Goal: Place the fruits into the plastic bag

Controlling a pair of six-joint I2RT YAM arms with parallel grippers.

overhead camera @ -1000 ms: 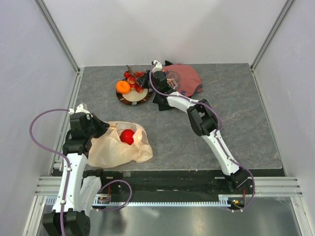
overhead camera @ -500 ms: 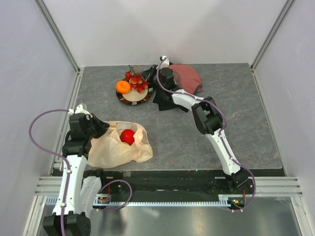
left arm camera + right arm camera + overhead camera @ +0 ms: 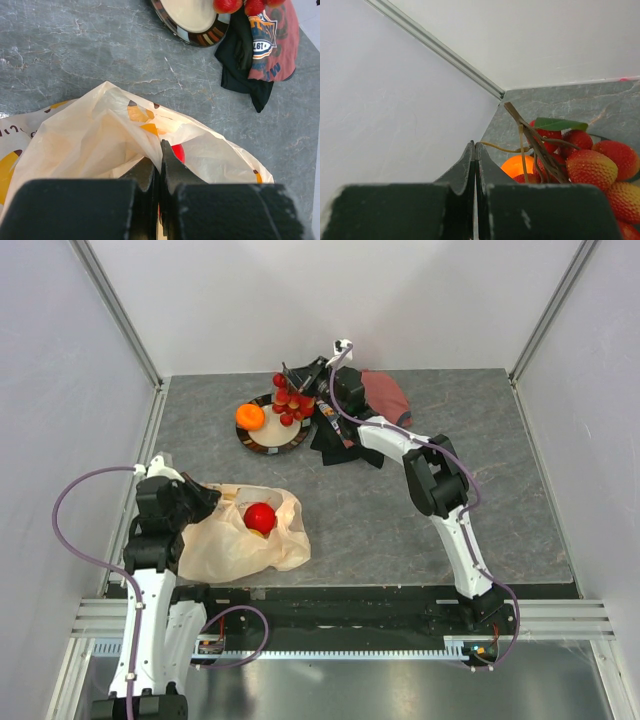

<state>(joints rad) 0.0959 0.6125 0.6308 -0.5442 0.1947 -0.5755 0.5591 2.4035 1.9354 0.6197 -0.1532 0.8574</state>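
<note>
**Grey stone tabletop: berries hanging, bag held at its rim**

Grey marbled tabletop lay between white walls. The right gripper (image 3: 475, 150), fingers pressed together on a thin stalk, held the bunch of red berries (image 3: 290, 402) hanging over the dark plate (image 3: 272, 443), where the orange (image 3: 250, 416) sat. The left gripper (image 3: 160, 151) pinched the rim of the plastic bag (image 3: 225, 540), with the red apple (image 3: 260, 517) inside. A red-and-black cloth (image 3: 385, 395) lay beside the plate.

Top cam looks down from high behind the near edge over the whole table (image 3: 500, 470), left wrist cam sits close over the plastic bag (image 3: 90, 135) facing the plate (image 3: 198, 39), and right wrist's jammed up against the small red berries (image 3: 590, 167), which all three catch.
</note>
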